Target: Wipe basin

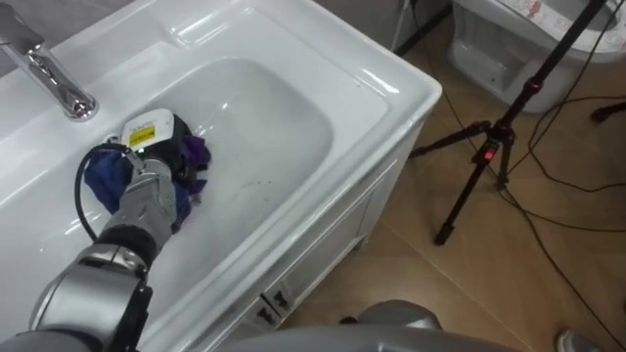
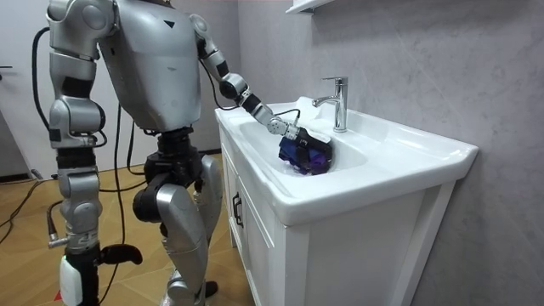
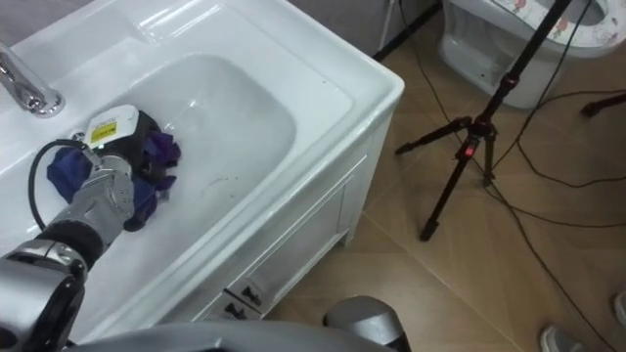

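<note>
A white basin (image 1: 264,108) is set in a white vanity top. My left hand (image 1: 155,135) reaches down into its left part, near the tap (image 1: 59,83). Its fingers curl down into a bunched blue and purple cloth (image 1: 106,176), which presses against the basin floor. In the room view the same left hand (image 2: 308,138) lies on top of the cloth (image 2: 299,155) inside the basin (image 2: 357,157). I stand upright at the vanity's side. My right hand (image 2: 75,276) hangs by my hip at the room view's left.
A chrome tap (image 2: 338,98) rises at the basin's back edge. The white cabinet (image 2: 255,246) with doors is below. A black tripod (image 1: 489,147) and cables stand on the wooden floor to my right, with a white toilet (image 1: 509,39) behind.
</note>
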Tool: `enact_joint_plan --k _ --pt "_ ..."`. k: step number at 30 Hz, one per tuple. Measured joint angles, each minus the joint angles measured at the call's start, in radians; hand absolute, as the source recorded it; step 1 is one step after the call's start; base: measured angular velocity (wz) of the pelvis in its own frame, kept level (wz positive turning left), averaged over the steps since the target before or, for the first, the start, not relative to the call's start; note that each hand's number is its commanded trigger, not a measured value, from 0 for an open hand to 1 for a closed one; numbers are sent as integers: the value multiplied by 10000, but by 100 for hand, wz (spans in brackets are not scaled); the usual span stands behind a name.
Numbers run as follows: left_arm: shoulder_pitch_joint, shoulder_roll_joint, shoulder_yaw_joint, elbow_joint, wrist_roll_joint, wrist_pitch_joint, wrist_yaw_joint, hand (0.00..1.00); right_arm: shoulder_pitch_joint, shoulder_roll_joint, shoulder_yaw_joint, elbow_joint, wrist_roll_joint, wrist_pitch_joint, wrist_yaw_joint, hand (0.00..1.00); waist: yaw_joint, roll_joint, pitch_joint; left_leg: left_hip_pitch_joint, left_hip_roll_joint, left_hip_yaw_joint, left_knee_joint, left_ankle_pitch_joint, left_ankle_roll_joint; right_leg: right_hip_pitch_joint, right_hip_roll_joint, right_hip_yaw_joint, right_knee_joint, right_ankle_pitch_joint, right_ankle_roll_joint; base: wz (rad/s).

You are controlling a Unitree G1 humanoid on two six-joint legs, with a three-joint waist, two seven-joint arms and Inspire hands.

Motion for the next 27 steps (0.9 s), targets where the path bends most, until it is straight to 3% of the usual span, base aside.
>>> enact_joint_plan --k 5,12,21,27 --pt "406 -16 591 12 -5 -63 314 100 -426 16 -10 275 -2 -35 6 0 262 -48 9 -17 -13 -353 83 88 -39 113 -61 -371 -8 -72 -84 21" --pt "1023 -12 1480 17 188 -67 411 100 -525 27 -317 319 241 -163 -6 0 804 -56 -86 205 -9 -928 -33 250 -138 574 -106 -789 -175 -163 -194 23" --pt "1922 -7 2710 -129 567 -164 1097 100 -459 2 -919 545 -236 -207 318 0 1213 -34 -118 609 32 -1216 -180 384 -272 987 -88 -1074 -165 -325 -343 9" --pt "2357 -5 2813 -174 544 -279 1410 100 -507 -133 -1176 526 -720 -211 443 0 1400 147 -135 787 49 -1477 -181 404 -305 1209 -93 -1308 -142 -388 -407 6"
